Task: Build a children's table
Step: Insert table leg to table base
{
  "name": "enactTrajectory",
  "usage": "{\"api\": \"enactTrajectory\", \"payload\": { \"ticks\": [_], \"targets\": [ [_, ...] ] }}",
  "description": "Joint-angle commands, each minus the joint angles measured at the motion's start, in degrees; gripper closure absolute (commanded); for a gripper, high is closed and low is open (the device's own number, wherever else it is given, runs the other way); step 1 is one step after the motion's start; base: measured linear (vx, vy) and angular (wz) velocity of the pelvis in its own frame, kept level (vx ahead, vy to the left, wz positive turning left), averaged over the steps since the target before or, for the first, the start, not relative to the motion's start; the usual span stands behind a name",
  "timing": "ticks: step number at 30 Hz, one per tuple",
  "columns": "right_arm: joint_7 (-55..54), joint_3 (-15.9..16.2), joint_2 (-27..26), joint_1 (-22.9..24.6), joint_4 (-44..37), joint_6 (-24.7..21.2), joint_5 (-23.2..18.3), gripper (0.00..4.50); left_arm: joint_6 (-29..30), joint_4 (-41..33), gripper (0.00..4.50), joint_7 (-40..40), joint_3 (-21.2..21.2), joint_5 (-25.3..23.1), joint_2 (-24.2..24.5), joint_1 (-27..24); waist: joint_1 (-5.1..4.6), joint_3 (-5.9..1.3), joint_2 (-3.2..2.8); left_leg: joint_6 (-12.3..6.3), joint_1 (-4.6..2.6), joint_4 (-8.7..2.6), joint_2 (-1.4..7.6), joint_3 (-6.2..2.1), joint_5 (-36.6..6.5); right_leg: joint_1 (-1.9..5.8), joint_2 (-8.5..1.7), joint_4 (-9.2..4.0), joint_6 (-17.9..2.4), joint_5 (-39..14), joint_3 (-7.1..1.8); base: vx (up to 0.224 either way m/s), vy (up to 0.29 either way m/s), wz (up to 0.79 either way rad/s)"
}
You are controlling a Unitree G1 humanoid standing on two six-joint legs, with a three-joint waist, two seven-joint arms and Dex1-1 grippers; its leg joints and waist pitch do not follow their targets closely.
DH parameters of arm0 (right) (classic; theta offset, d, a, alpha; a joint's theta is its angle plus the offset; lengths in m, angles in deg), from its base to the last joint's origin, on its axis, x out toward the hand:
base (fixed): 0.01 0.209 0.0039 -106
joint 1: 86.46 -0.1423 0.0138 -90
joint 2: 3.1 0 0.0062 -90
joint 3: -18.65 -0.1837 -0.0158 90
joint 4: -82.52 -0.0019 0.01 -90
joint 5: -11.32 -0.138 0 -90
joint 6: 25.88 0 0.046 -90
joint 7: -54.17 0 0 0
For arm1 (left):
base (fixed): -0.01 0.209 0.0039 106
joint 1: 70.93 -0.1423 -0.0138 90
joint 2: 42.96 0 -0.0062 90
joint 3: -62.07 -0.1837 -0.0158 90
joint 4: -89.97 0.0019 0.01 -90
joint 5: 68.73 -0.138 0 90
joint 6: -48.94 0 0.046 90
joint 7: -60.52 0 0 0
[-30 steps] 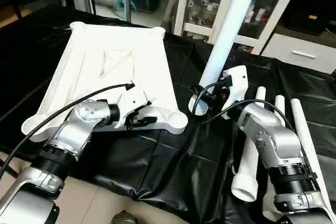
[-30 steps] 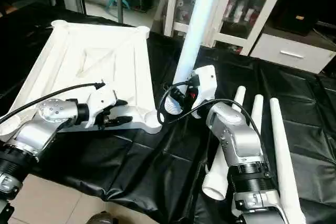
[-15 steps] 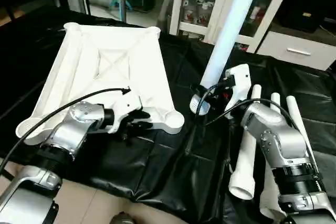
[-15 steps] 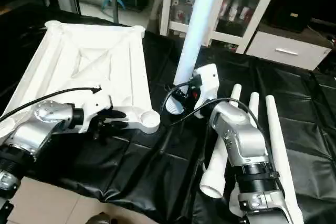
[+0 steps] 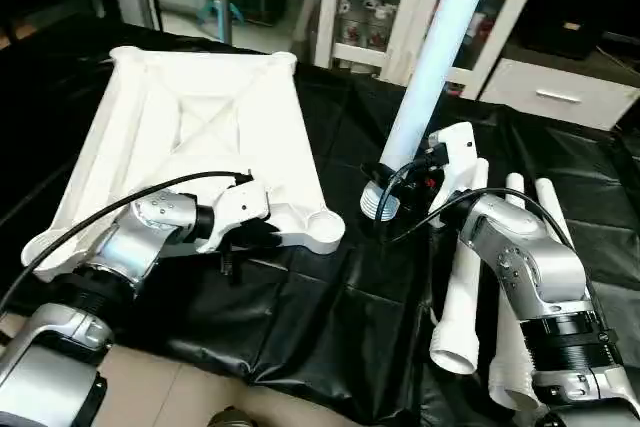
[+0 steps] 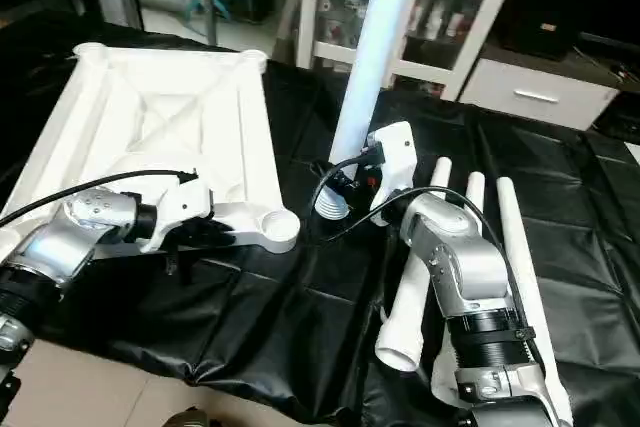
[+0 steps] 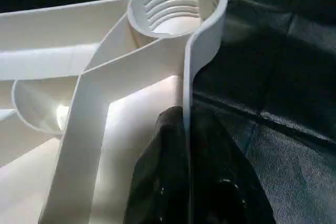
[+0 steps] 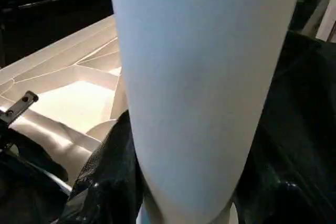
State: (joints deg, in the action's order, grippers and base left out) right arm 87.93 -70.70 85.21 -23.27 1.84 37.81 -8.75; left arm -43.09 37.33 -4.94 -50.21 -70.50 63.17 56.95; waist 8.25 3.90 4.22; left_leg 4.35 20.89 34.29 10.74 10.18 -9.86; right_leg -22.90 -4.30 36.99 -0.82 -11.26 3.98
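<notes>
Left wrist view has the left gripper (image 7: 188, 156) closed on the side rim of the table top (image 5: 215, 137), one black finger (image 7: 160, 166) on the inner face of the thin white wall and the other on the outer, just short of the threaded corner socket (image 7: 176, 9). A second ago those fingers stood spread, lying over the top's near edge; half a second ago they were part closed and dipping off the rim toward the black cloth (image 5: 330, 317); now they pinch the wall.

From the head, the left gripper (image 5: 250, 232) sits at the near right corner of the upturned top, beside that socket (image 5: 322, 222). The top lies ribs-up on the black-draped worktable, its X-ribs and four corner sockets showing.

The right gripper (image 5: 415, 182) clasps the lower end of a white leg (image 5: 435, 57), held nearly upright and leaning away from the robot, its threaded end (image 5: 380, 202) just above the cloth and a little apart from the top's corner. That grip and the leg's pose match the earlier frames.

Three more legs (image 5: 465, 277) lie side by side on the cloth by the right forearm. A white glass-door cabinet (image 5: 385, 2) stands behind the worktable.
</notes>
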Motion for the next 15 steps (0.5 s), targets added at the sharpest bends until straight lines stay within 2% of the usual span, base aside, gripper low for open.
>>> {"api": "enactTrajectory", "payload": {
  "ticks": [1, 6, 9, 10, 11, 12, 13, 14, 15],
  "targets": [
    [0.6, 0.1, 0.9, -0.7, -1.5, -0.5, -0.1, 2.62, 2.1, 1.5, 4.47, -1.8, -2.0, -3.0, 1.2, -1.2, 0.11, -4.11, -0.97, 4.09, -1.01, -4.95, 2.71, -1.3, -16.3, 2.2, -5.17, -4.85, -9.0, -13.2, -3.14, 0.0, 0.0, 0.0],
    [2.3, 1.2, 0.9, -1.5, -1.7, -1.3, -0.3, 2.62, 4.5, -1.1, 4.5, -5.0, -2.9, -2.7, 2.1, -3.1, -0.17, -4.24, -1.04, 3.44, -0.88, -4.75, 2.66, -1.15, -13.7, 2.42, -5.06, -4.42, -10.0, -9.5, -3.11, 0.0, 0.0, 0.0],
    [4.0, 1.5, 0.8, -1.5, -3.0, -4.1, -2.5, 2.62, 5.4, -3.9, 4.5, -5.2, -2.4, -1.2, 1.5, -4.8, -0.18, -4.28, -0.76, 2.69, -0.91, -4.69, 2.74, -1.07, -12.4, 2.67, -5.03, -4.19, -10.7, -7.7, -3.1, 0.0, 0.0, 0.0],
    [6.4, 2.7, 1.5, -0.9, -5.1, -6.6, -4.1, 2.62, 6.7, -7.3, 4.5, -4.5, -1.7, 0.6, 0.1, -6.8, -0.19, -4.26, -0.22, 2.28, -1.03, -4.64, 2.78, -0.87, -11.8, 2.49, -4.93, -4.22, -10.8, -7.1, -3.09, 0.0, 0.0, 0.0],
    [6.9, 3.1, 1.7, -0.6, -5.6, -7.0, -4.3, 2.62, 6.9, -8.0, 4.5, -4.2, -1.6, 0.9, -0.3, -7.3, -0.06, -4.32, -0.46, 2.18, -0.94, -4.61, 2.87, -1.02, -11.3, 2.77, -5.0, -3.84, -11.1, -6.3, -3.05, 0.0, 0.0, 0.0],
    [8.6, 4.2, 2.3, 0.3, -7.2, -8.4, -4.8, 2.62, 7.8, -10.5, 4.5, -3.2, -1.2, 1.8, -1.5, -8.9, 0.05, -4.27, -0.39, 1.82, -0.91, -4.62, 3.0, -0.91, -10.6, 2.68, -5.05, -3.86, -11.1, -5.7, -3.1, 0.0, 0.0, 0.0],
    [9.0, 4.8, 2.4, 0.7, -7.7, -8.6, -4.6, 2.62, 8.5, -11.7, 4.5, -2.7, -1.1, 2.0, -2.0, -9.6, 0.1, -4.1, -0.41, 1.61, -0.93, -4.65, 2.92, -0.86, -10.7, 2.48, -4.83, -3.99, -10.9, -6.0, -3.05, 0.0, 0.0, 0.0],
    [9.0, 4.8, 2.4, 0.7, -7.7, -8.6, -4.6, 2.62, 8.5, -11.7, 4.5, -2.7, -1.1, 2.0, -2.0, -9.6, 0.01, -4.07, -0.11, 1.57, -0.96, -4.69, 2.91, -0.77, -11.2, 2.47, -4.84, -4.11, -10.6, -6.9, -3.07, 0.0, 0.0, 0.0],
    [8.7, 5.2, 2.1, 1.0, -7.6, -8.4, -4.0, 2.62, 9.0, -12.3, 4.5, -2.3, -1.3, 1.8, -2.3, -10.1, 0.25, -4.01, -0.22, 1.67, -1.18, -4.71, 2.87, -0.75, -12.3, 2.24, -5.01, -4.44, -10.0, -9.7, -3.13, 0.0, 0.0, 0.0]
  ]
}}
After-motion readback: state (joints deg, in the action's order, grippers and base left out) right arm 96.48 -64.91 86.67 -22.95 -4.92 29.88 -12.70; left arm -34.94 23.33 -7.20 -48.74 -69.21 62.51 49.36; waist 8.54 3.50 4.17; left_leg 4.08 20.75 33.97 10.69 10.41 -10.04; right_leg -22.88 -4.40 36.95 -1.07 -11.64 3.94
